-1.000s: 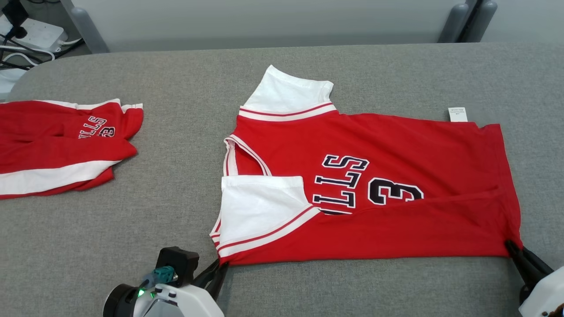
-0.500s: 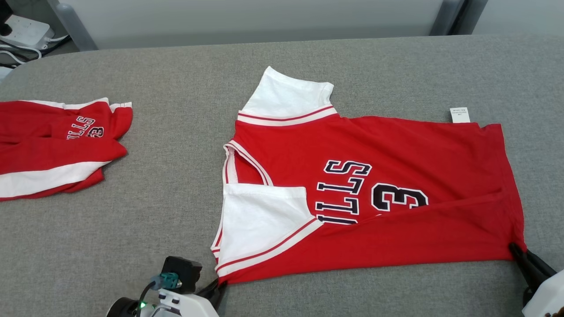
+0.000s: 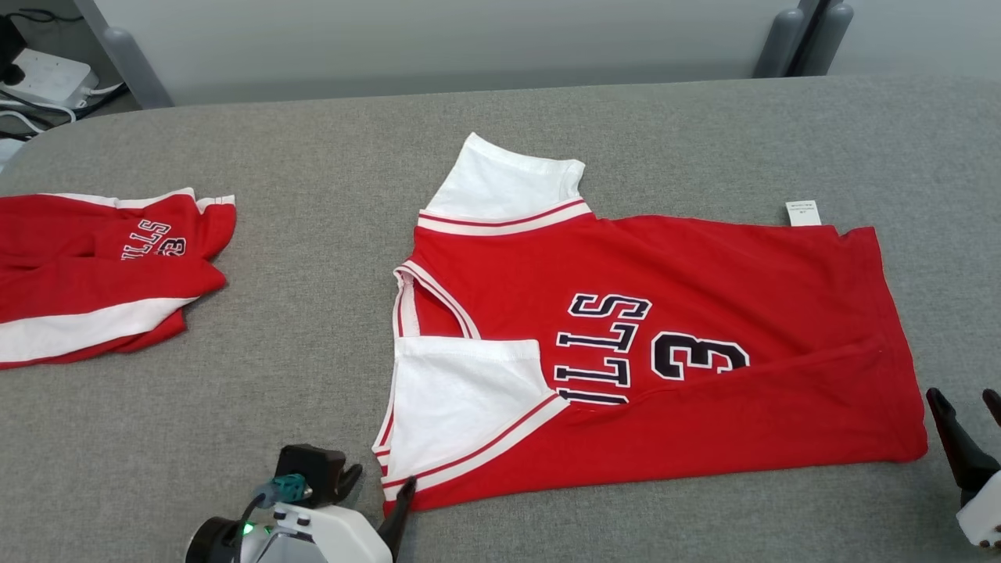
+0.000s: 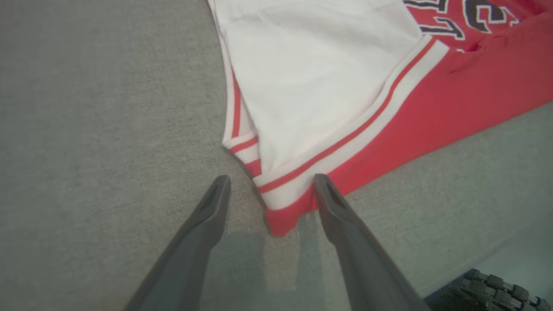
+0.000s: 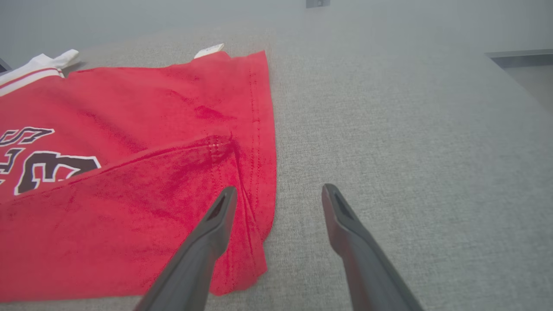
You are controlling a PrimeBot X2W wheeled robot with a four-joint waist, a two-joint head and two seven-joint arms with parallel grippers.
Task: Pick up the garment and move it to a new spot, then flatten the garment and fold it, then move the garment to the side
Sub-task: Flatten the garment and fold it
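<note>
The garment (image 3: 704, 274) is a red jersey with white sleeves, black lettering and a "3". It lies spread on the grey table (image 3: 313, 313), its near long edge folded up over the print. My left gripper (image 3: 379, 489) stands open at the near shoulder corner. In the left wrist view, the red and white striped corner (image 4: 281, 207) lies on the table between the spread fingers of the left gripper (image 4: 271, 183). My right gripper (image 3: 966, 403) is open just right of the hem corner. In the right wrist view, the right gripper (image 5: 280, 192) stands over the hem edge (image 5: 259, 172), holding nothing.
A second red and white garment (image 3: 94, 266) lies bunched at the table's left side. A white label (image 3: 803, 213) sticks out at the jersey's far hem. A power strip with cables (image 3: 47, 74) sits beyond the table's far left corner.
Both grippers were shut on the jersey's near corners and have opened, letting the cloth go. The right gripper has drawn off the hem to the right. The head camera shifted slightly.
</note>
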